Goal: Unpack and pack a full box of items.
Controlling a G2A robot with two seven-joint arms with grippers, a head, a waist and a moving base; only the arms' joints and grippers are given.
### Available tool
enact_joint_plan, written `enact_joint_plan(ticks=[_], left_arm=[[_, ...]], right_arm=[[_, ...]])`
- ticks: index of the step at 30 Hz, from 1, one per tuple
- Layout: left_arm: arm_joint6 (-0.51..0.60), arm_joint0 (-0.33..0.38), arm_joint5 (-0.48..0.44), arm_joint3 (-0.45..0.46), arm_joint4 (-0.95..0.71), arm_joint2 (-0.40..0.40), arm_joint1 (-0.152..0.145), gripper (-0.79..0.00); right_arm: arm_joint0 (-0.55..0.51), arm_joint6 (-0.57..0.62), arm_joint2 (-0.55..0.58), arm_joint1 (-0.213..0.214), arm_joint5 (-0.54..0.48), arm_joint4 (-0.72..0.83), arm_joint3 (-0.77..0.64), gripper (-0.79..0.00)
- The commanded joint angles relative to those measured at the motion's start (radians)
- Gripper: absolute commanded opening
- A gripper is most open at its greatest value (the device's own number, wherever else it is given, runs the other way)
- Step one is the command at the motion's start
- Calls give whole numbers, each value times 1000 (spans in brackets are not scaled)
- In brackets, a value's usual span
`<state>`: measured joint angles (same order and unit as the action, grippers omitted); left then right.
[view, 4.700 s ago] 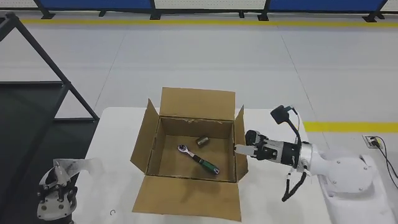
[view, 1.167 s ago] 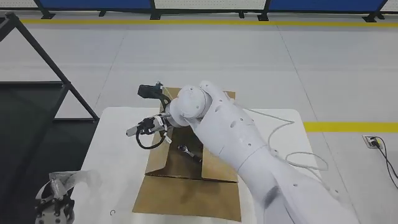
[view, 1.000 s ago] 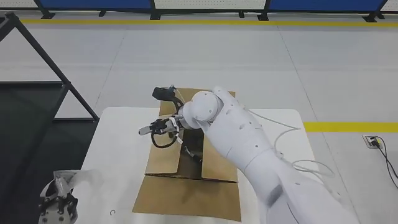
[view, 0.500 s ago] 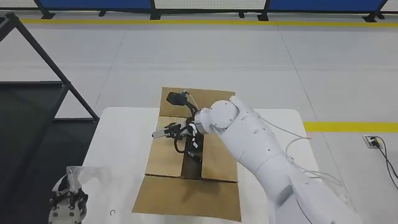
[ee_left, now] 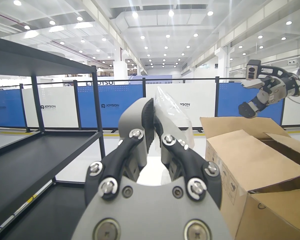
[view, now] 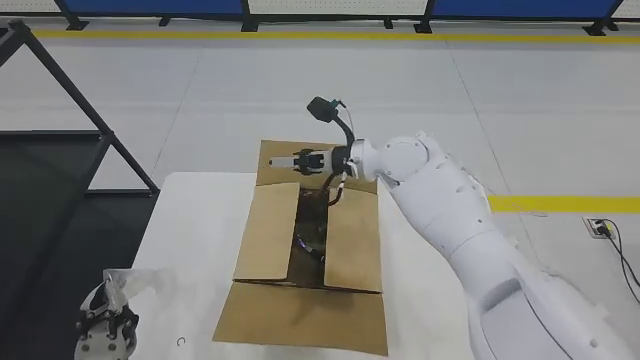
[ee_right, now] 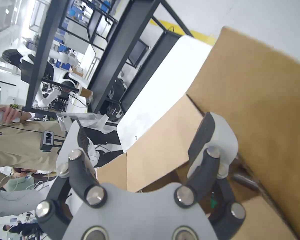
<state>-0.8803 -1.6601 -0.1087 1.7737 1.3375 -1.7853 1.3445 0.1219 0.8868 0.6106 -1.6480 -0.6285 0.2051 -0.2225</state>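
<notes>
The cardboard box (view: 268,235) sits on the white table (view: 190,250) with both side flaps folded inward. A narrow gap between them shows a wrench (view: 306,250) inside. My right gripper (view: 277,161) hovers open over the box's far edge, empty, with cardboard beneath its fingers (ee_right: 212,131). From the left wrist view the right gripper (ee_left: 248,96) hangs above the box (ee_left: 250,158). My left gripper (view: 105,328) is off the table's near left corner. There the left gripper (ee_left: 153,118) is shut on a clear plastic bag (ee_left: 171,116).
A black metal shelf rack (view: 45,190) stands left of the table; its shelves (ee_left: 40,151) are close beside my left gripper. The box's front flap (view: 300,315) lies open toward the near table edge. Bare table shows left of the box.
The right gripper swept from the box's left side across to its far edge. The left flap now lies folded inward beside the right flap. The left gripper kept hold of the bag.
</notes>
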Motion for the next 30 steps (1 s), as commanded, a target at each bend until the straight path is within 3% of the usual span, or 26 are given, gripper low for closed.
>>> enact_joint_plan(ticks=[1, 11, 22, 27, 30], left_arm=[[0, -1, 2, 3, 2, 3, 0, -785], [24, 19, 12, 14, 38, 48, 2, -785], [41, 32, 31, 29, 61, 73, 3, -785], [49, 34, 46, 37, 70, 78, 4, -785], [54, 34, 60, 39, 72, 79, 4, -785]], right_arm=[[3, 3, 1, 5, 0, -7, 3, 0], [-23, -24, 6, 9, 10, -12, -21, 0], [-21, 3, 120, 131, -145, 111, 179, 0], [-52, -2, 154, 182, -128, 155, 173, 0], [-55, -15, 157, 187, -110, 156, 171, 0]])
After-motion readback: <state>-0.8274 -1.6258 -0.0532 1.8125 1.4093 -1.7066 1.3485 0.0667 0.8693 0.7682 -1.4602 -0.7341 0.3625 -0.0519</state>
